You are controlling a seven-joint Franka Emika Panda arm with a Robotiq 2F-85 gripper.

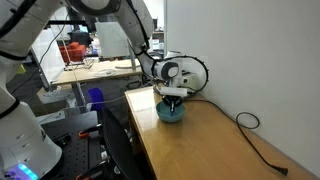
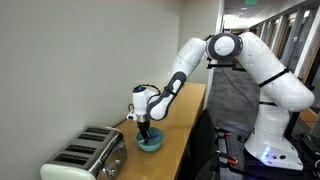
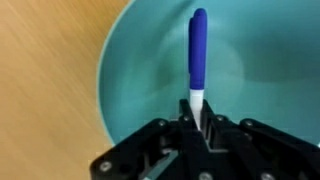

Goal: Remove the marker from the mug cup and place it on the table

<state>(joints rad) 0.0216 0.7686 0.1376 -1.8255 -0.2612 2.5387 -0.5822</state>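
Observation:
In the wrist view the blue marker (image 3: 198, 50) stands inside the teal mug cup (image 3: 140, 60), its pale lower end pinched between the black fingers of my gripper (image 3: 201, 118). The gripper is shut on the marker. In both exterior views the gripper (image 1: 174, 98) (image 2: 143, 127) reaches straight down into the mug cup (image 1: 171, 113) (image 2: 149, 142), which sits on the light-brown table (image 1: 215, 140) (image 2: 175, 125). The marker itself is hidden by the gripper in the exterior views.
A silver toaster (image 2: 88, 157) stands on the table close to the cup. A black cable (image 1: 250, 135) runs along the tabletop by the white wall. A cluttered workbench (image 1: 95, 65) stands farther back. The table's edge (image 1: 140, 135) drops to the floor.

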